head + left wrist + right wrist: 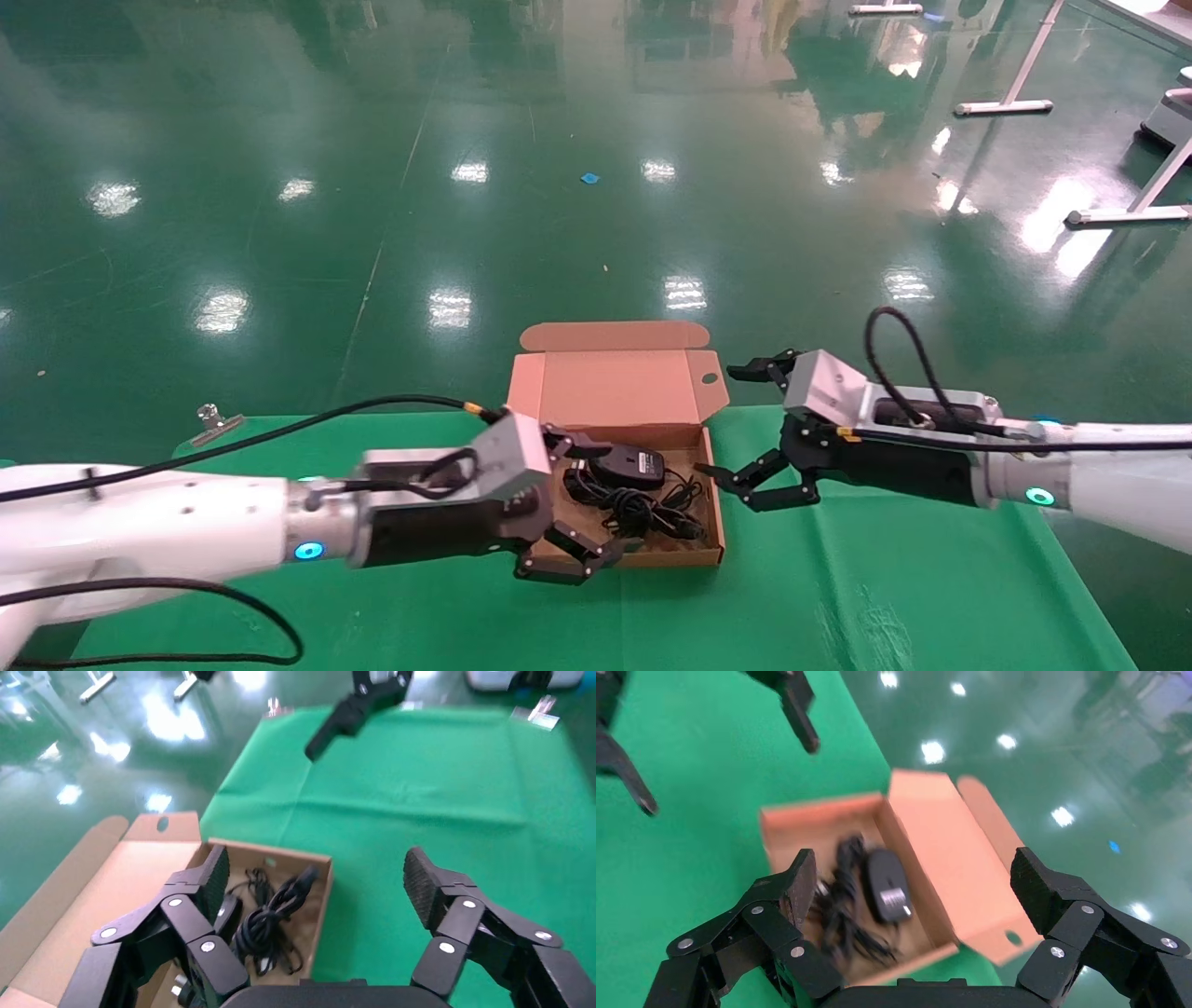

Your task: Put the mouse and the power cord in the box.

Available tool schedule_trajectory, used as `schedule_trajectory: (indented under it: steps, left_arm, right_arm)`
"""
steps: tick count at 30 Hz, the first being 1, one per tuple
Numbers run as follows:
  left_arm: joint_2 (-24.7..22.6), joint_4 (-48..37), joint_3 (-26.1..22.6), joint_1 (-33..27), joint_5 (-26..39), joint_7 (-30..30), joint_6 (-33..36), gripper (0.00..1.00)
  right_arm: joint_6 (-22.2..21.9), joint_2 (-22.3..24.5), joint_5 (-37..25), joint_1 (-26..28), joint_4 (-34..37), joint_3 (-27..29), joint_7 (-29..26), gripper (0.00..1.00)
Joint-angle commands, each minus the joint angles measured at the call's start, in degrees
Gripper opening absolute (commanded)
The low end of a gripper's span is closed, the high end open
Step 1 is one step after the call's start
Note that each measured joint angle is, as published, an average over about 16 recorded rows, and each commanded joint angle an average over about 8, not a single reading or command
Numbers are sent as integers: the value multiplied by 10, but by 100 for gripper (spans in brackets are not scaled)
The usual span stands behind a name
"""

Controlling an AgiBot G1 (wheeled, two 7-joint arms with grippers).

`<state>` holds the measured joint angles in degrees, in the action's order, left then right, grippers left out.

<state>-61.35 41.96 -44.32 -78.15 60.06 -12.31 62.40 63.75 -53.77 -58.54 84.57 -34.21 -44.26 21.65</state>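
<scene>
- The mouse (629, 463) and the power cord (633, 508) both lie inside the box (615, 387), the mouse towards the hinged lid, the cord bundled nearer the front wall.
- The left pincer (570, 503) hangs over the box's left edge, spread wide and holding nothing; one finger reaches over the inside, the other sits at the front wall.
- The right pincer (745, 424) is just off the box's right side, also fully spread and empty.
- The packing looks unfinished (the lid is up).
- Risk: the left pincer's lower finger sits close to the front wall, so a careless pull-back could drag the light box across the table (885, 596).
- A cord loop snagged on a finger could come out with it.
</scene>
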Motion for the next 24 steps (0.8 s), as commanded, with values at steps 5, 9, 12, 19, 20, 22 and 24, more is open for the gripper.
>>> schedule_trajectory:
  steps: [5,9,12,19,20,22,24]
  left_arm:
    - [44,52,47,27,-30,38,39,100]
    - [73,87,78,46,-50,64,64,100]
    - [94,113,102,60,-65,83,84,100]
    - [146,175,157,92,-101,128,129,100]
    - [153,184,164,96,-106,134,135,100]
    - [168,201,180,106,-116,147,148,100]
    - [182,219,196,115,-126,159,161,100]
  right_arm:
    - [38,32,29,-39,-67,48,-55,100]
    - [62,53,47,-65,-112,80,-92,100]
    - [81,69,62,-85,-146,105,-120,100]
    - [125,107,95,-132,-225,161,-185,100]
    - [132,112,100,-138,-236,169,-194,100]
    - [144,123,110,-151,-259,186,-213,100]
    - [157,134,119,-164,-281,202,-231,100]
